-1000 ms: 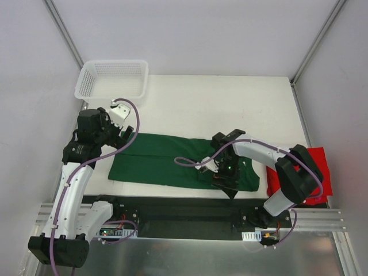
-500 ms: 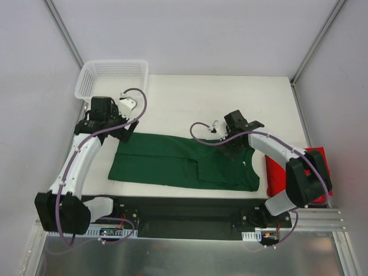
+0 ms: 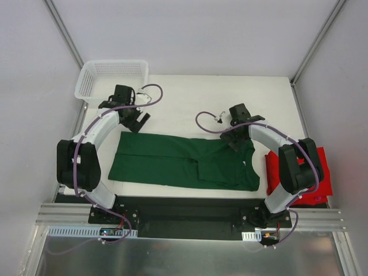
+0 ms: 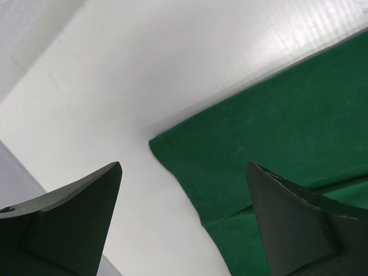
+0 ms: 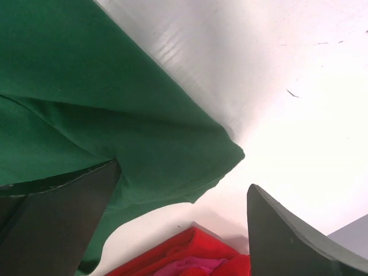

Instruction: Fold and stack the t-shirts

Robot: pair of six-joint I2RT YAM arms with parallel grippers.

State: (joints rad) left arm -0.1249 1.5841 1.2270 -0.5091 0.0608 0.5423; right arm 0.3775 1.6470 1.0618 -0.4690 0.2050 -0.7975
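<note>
Bare table (image 3: 184, 98) lies open beyond the green shirt (image 3: 167, 164); basket (image 3: 92, 86) (far-left corner) and red shirt (image 3: 325, 172) crowd its sides.

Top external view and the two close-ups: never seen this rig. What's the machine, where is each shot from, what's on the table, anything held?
Two robot arms are bolted at the table's near edge: left arm, right arm. The wide picture looks down from above and behind them. The two close-ups come from a camera on each wrist; the dark wedges at the bottom are that arm's own fingers. On the white table lie a green t-shirt, spread in a long strip, a red t-shirt at the right edge, and a white mesh basket at the far left corner. The left tool hangs over the green t-shirt's far left corner, the right tool over its far right corner. Both are open and hold nothing.
</note>
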